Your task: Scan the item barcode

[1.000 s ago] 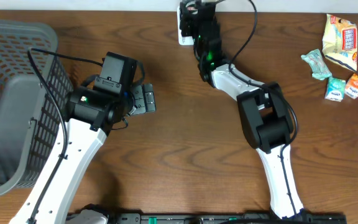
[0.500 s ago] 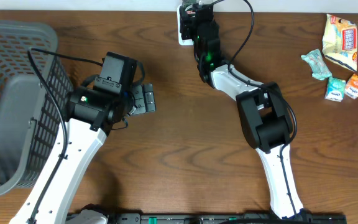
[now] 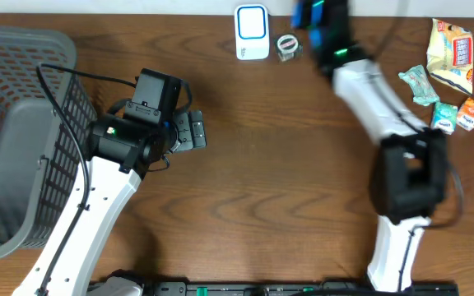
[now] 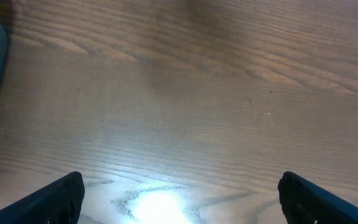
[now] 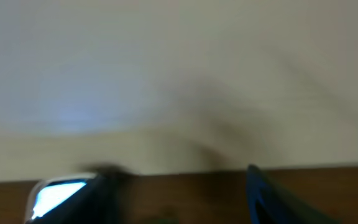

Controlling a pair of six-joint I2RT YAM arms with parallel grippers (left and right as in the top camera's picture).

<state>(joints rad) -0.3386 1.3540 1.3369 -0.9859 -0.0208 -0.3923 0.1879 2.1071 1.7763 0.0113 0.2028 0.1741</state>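
Left of right claw, item now lies uncovered just beside scanner; claw has swung right, off scanner. Claw blurred: opening cannot be told, nothing seen held. Item small, roundish, silvery-clear. Snacks right of claw. Left claw spread wide, empty; basket to its left.

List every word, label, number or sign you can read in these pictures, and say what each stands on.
No text is legible in any view.
Too small to read: red and blue print on the yellow snack bag.
Too small to read: print on the teal packet and the orange packet.
No marking legible: the white scanner, which shows only a blue panel.
Too small to tell: the small item beside it.
Wrist views: no text; the right one is blurred.
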